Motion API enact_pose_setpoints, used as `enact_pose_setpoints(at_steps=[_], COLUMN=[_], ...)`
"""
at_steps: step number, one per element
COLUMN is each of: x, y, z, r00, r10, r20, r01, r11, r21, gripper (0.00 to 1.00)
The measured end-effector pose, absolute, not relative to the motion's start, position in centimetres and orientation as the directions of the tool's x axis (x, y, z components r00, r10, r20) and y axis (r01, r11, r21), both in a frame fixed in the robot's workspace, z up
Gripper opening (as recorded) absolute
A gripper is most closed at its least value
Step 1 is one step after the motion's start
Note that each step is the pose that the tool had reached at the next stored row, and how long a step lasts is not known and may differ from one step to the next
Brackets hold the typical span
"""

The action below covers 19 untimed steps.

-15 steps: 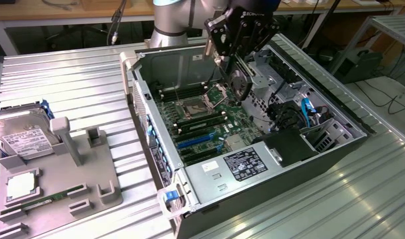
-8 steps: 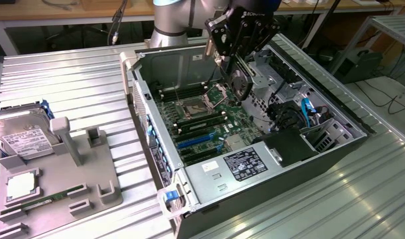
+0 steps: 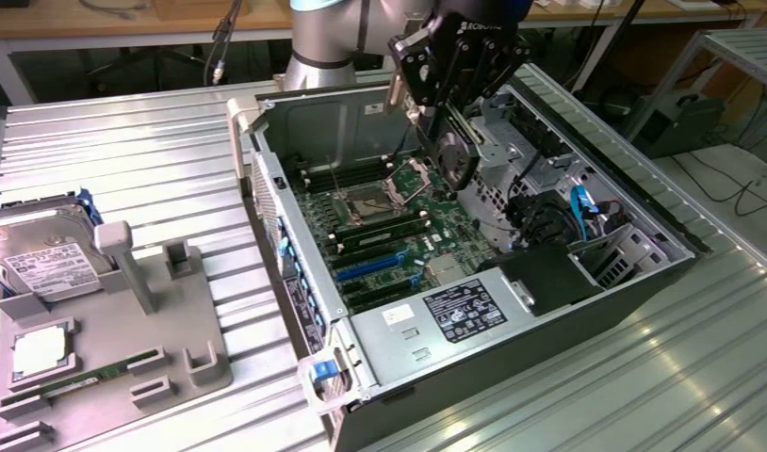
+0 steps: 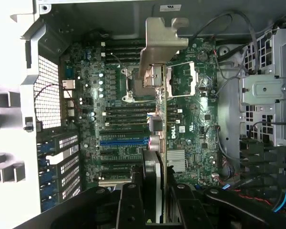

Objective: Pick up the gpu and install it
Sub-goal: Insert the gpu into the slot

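My gripper [image 3: 444, 111] hangs over the open computer case [image 3: 635, 169], shut on the gpu [image 3: 451, 158]. The card is held on edge, high above the motherboard [image 3: 397, 231] and well clear of it. In the wrist view the gpu [image 4: 158, 125] appears edge-on, running from between my black fingers [image 4: 129, 205] to its silver metal bracket [image 4: 160, 42] at the far end. My gripper [image 4: 155, 195] clamps the card from both sides. The blue expansion slot [image 4: 124, 141] lies on the board beside the card, and the card is not touching it.
On the exterior view's left a grey fixture tray [image 3: 170, 311] holds a silver hard drive [image 3: 38, 264], a processor chip [image 3: 38, 350] and a green memory stick [image 3: 107, 374]. Inside the case are a labelled power supply [image 3: 465, 311], drive cages [image 3: 610, 254] and cables [image 3: 585, 212]. The case stands on a ribbed metal table [image 3: 635, 377].
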<state>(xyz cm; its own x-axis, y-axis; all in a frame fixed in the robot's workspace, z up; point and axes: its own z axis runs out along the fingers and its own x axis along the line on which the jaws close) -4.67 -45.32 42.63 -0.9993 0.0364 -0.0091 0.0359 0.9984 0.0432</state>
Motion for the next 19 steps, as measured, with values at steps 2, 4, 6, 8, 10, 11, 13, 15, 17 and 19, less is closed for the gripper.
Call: enact_pose_setpoints(at_steps=[2, 4, 6, 8, 10, 11, 13, 15, 17, 19], x=[-4.67, -4.67, -4.67, -4.67, -4.67, -4.67, -4.67, -4.67, -4.67, -4.67], y=[-45.32, -45.32, -45.32, -45.32, -45.32, -45.32, -45.32, -45.33, -45.32, -45.32], z=[42.64, 42.64, 42.64, 42.64, 42.63, 42.64, 42.63, 42.63, 42.63, 42.63], r00=[-1.000, -0.999, -0.997, -0.993, -0.989, -0.981, -0.973, -0.959, -0.945, -0.927], r10=[-0.010, -0.046, -0.083, -0.117, -0.149, -0.192, -0.232, -0.282, -0.327, -0.376], r20=[-0.009, -0.009, -0.009, -0.009, -0.009, -0.009, -0.009, -0.009, -0.009, -0.009], r01=[-0.010, -0.047, -0.083, -0.117, -0.149, -0.192, -0.232, -0.282, -0.327, -0.376], r11=[0.999, 0.998, 0.996, 0.992, 0.988, 0.980, 0.972, 0.958, 0.944, 0.926], r21=[0.043, 0.043, 0.043, 0.043, 0.043, 0.043, 0.043, 0.043, 0.043, 0.043], gripper=[0.28, 0.28, 0.28, 0.28, 0.28, 0.28, 0.28, 0.28, 0.28, 0.28])
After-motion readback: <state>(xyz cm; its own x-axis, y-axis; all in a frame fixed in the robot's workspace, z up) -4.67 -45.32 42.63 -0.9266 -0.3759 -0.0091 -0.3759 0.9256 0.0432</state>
